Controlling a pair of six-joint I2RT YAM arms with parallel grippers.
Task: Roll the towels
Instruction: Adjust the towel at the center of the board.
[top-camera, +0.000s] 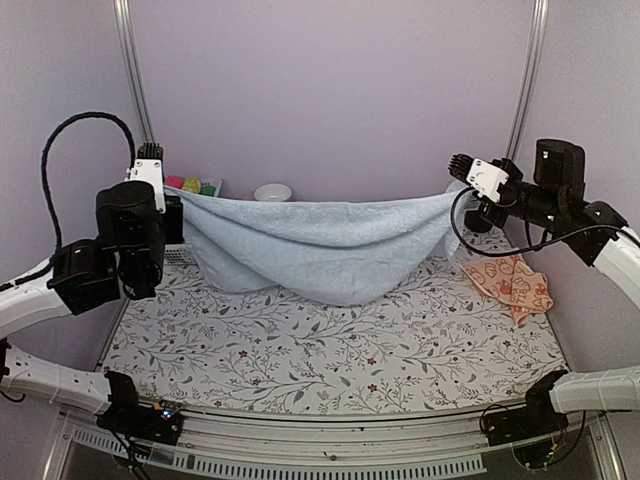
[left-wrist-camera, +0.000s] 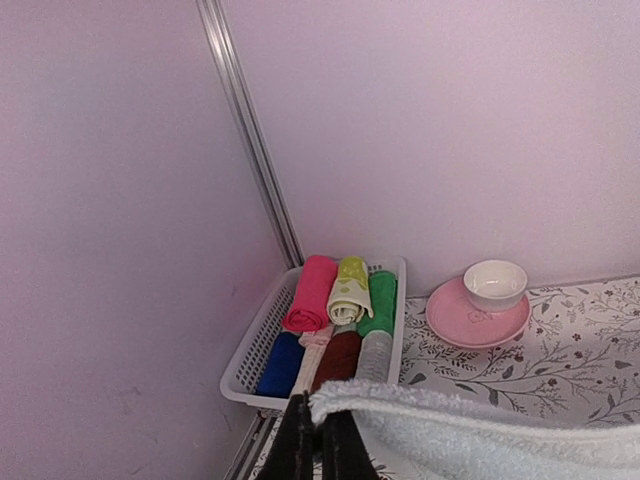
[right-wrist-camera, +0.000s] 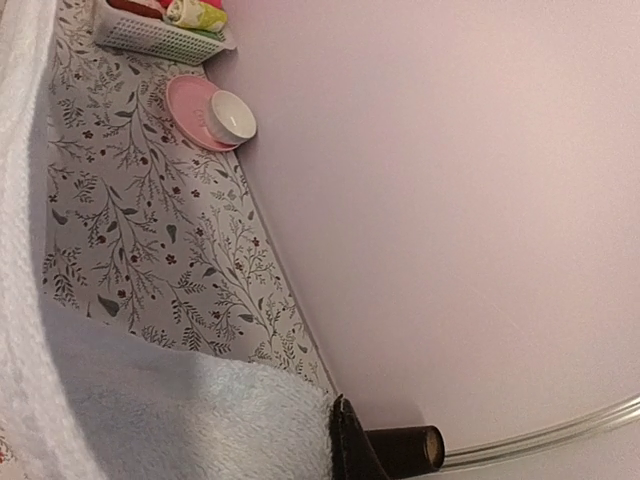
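Two grippers hold one towel between them. On the left, the left gripper is raised above the floral sheet and clenched on a top corner of the pale blue towel. Its wrist view shows the dark fingers pressed together on the fluffy hem. Beyond it, in the far left corner, a white basket holds small rolled cloths (pink, yellow-green, green, blue and dark red among them). Just right of the basket, a white cup sits on a pink saucer. The towel hangs spread like a hammock, its sagging middle low over the sheet. The right gripper pinches the opposite top corner, jaws closed on the cloth. Below it, the peach towel lies crumpled on the sheet near the right edge.
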